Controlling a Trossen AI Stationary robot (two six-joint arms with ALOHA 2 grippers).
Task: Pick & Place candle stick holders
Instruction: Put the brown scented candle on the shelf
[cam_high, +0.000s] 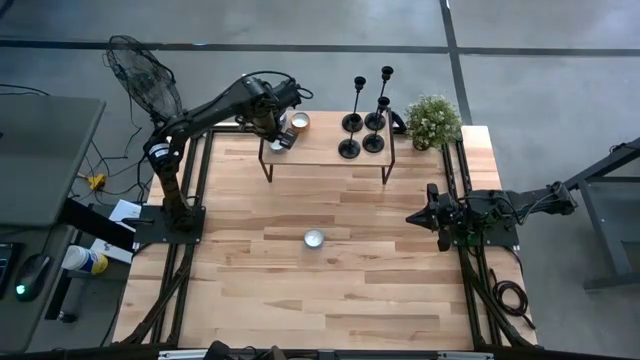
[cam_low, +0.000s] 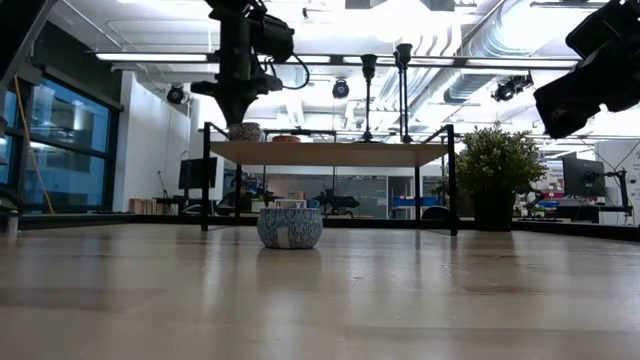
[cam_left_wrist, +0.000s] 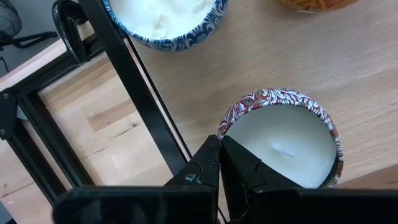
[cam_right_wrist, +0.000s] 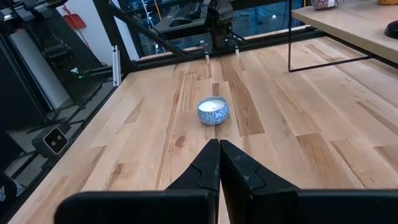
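The left claw is hovering over the left end of a raised wooden shelf, its two dark fingers pressed together with nothing between them — clenched on air. Just beyond its fingertips a red-patterned tin candle is sitting on the shelf, and a blue-patterned candle is standing a little farther along near the shelf's edge. The four candle stick holders are standing upright in a close cluster at the shelf's right end, well apart from that claw, with a small potted plant just beside them on the bench. The right claw is waiting over the right side of the bench, fingers likewise clenched and empty — pointing toward another blue-patterned candle sitting alone near the middle of the bench.
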